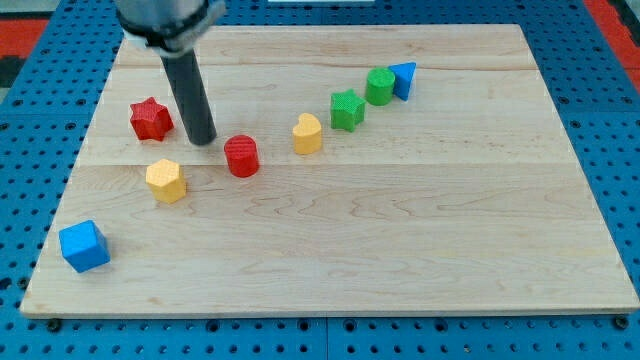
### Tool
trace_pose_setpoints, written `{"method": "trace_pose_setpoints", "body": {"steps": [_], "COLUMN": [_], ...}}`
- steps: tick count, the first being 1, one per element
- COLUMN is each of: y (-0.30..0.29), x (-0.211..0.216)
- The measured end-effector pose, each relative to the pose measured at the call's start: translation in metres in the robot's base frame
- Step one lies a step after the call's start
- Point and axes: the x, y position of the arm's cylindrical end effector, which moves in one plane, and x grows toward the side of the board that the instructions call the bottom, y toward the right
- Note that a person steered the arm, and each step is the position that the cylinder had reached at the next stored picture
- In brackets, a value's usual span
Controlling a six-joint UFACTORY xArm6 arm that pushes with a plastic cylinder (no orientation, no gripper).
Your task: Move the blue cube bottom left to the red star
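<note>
The blue cube [83, 246] sits near the board's bottom left corner. The red star [150, 118] lies at the upper left, well above the cube. My tip [203, 141] rests on the board just right of the red star and left of a red cylinder [241, 156]. It touches neither. The tip is far above and to the right of the blue cube.
A yellow hexagonal block [166, 180] lies between the star and the cube. A yellow heart [307, 132], a green star [347, 109], a green cylinder [379, 86] and a blue triangle [404, 79] run in a diagonal toward the upper right. The wooden board [400, 230] lies on a blue pegboard.
</note>
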Motion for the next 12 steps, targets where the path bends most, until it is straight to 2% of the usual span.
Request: {"method": "trace_pose_setpoints", "body": {"steps": [1, 3, 4, 5, 6, 7, 8, 9, 10, 12], "y": [0.046, 0.106, 0.075, 0.03, 0.002, 0.019, 0.055, 0.04, -0.025, -0.099], "x": [-0.032, 0.031, 0.048, -0.005, -0.029, -0.031, 0.038, 0.112, 0.146, 0.188]}}
